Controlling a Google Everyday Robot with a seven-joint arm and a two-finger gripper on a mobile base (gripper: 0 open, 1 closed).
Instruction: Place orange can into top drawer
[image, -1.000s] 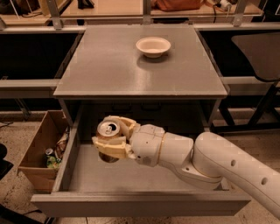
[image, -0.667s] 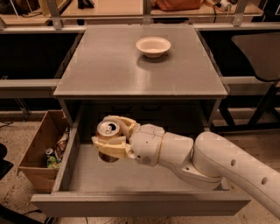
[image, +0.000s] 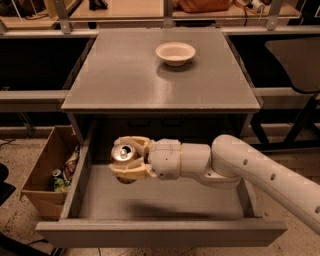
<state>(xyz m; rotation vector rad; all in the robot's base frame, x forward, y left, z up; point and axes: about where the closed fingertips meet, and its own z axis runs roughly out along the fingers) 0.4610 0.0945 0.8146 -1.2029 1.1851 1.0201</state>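
Camera view: the tool (image: 124, 158) hangs over the left part of the open top drawer (image: 165, 200), its 2 cream fingers pinching the orange can (image: 122, 151), which shows its shiny silver lid and pull tab. The carry looks done. Lowering and letting go remain, because the can appears to hang above the flat grey bottom rather than rest on it. The drawer is shallow, matte and low-walled. A smooth white arm (image: 260, 172) reaches in from the right. Up on the grey surface (image: 120, 75) sits 1 round pale bowl (image: 175, 53). Left of the cabinet stands a brown cardboard box (image: 40, 172).

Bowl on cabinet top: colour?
The bowl is cream, camera view; end effector holds orange can over top drawer.
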